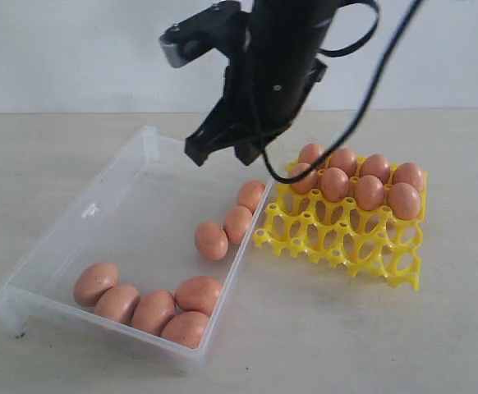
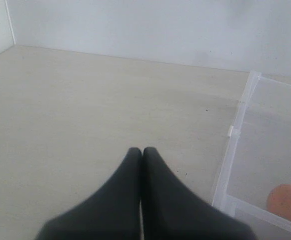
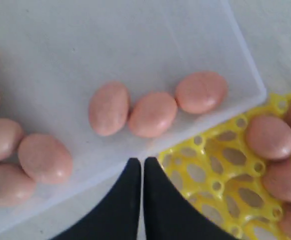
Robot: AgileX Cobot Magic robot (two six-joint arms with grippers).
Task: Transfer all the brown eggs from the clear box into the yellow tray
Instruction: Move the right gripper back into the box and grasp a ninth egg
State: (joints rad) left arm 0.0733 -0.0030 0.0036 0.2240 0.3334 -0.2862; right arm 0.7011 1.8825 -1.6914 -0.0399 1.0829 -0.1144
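Eight eggs (image 1: pixel 238 223) lie in the box (image 1: pixel 83 209). Three sit in a touching line near the box wall that runs just beside the tray (image 1: pixel 362 246), and five are bunched at the box end well apart from the tray. Eight more fill two of the tray's rows, and its other two rows are empty. The right claw (image 3: pixel 141 162) hangs above the seam between tray and box wall, clenched with nothing in it. The left claw (image 2: pixel 141 151) is also clenched and empty, over bare table (image 1: pixel 346 345) on what seems the box side away from the tray. Each egg is likely light and stiff, but its shell is brittle, and it is smooth and round enough to slip or roll, so it wants a soft squeeze across its middle. In the line near the tray only the middle egg has a neighbour on both sides. The gap on the tray side of that line is narrow, while the box floor on the side away from the tray is wide open for a finger. A lifted egg must rise over the low box wall before crossing to the tray. There, raised pegs and the seated eggs crowd the nearest empty row.
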